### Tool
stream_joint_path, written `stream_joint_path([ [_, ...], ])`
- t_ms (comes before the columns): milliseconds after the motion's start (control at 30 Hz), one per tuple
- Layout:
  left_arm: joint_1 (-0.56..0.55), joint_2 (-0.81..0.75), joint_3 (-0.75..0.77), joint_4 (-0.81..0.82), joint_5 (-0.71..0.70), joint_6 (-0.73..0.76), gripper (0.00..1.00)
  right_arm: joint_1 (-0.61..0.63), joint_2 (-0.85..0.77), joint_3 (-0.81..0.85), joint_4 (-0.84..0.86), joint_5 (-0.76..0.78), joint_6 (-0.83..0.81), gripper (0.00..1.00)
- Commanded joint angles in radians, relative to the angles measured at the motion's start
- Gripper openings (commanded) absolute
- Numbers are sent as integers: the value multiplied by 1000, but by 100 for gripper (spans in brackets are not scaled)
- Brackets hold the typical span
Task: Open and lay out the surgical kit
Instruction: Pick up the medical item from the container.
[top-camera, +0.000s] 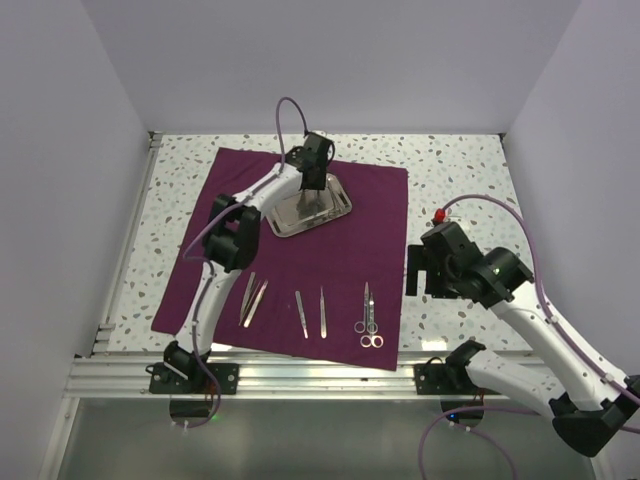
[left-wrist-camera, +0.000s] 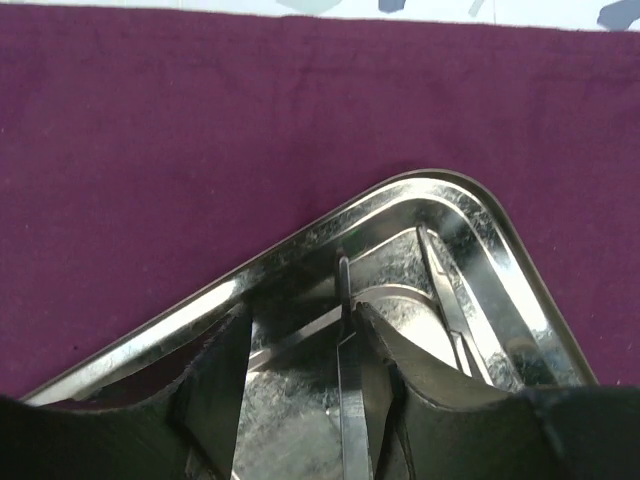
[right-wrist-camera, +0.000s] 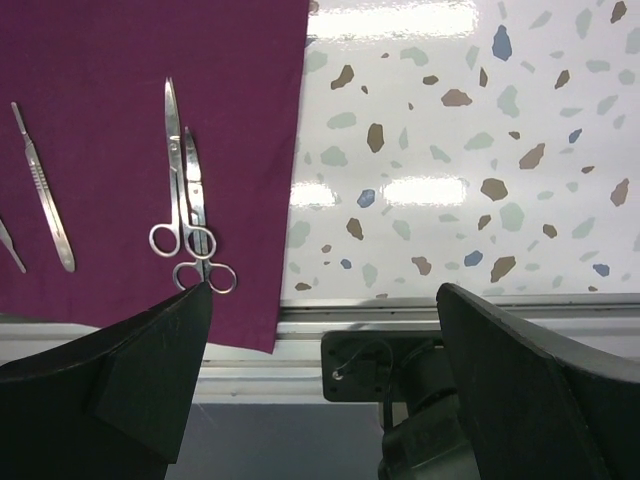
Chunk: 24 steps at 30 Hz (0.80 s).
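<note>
**Left hand in the tray, slim tool between its fingers**

My left hand (left-wrist-camera: 300, 320) sits low in the steel tray (left-wrist-camera: 470, 215), which rests on the far middle of the purple cloth (left-wrist-camera: 150, 150). Its fingers are spread around a slim silver tool (left-wrist-camera: 346, 300) that lies against one finger and clear of the other, so I judge it not yet pinched. The tool's long axis runs straight out along the fingers, so closing should grip it across its width. My right hand (right-wrist-camera: 325, 300), spread and empty, hangs over the bare worktop (right-wrist-camera: 450, 150) beside the scissors (right-wrist-camera: 185, 200), so the left is nearer.
</note>
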Motion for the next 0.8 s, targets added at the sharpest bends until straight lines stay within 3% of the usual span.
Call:
stream_joint_path([
  [0,1,28,95,31,18,44,50,-3,9,44,-10,55,18,98],
  [300,3,89,120,30,19,53,48,-3,64,53,14,75,-16,98],
  [567,3,122,132,-88,-145,47,37,-3,84,59,48,70,-62,98],
  [767,21,74,24,-125,-180,-3,31,-4,104,62,76,55,-103,98],
])
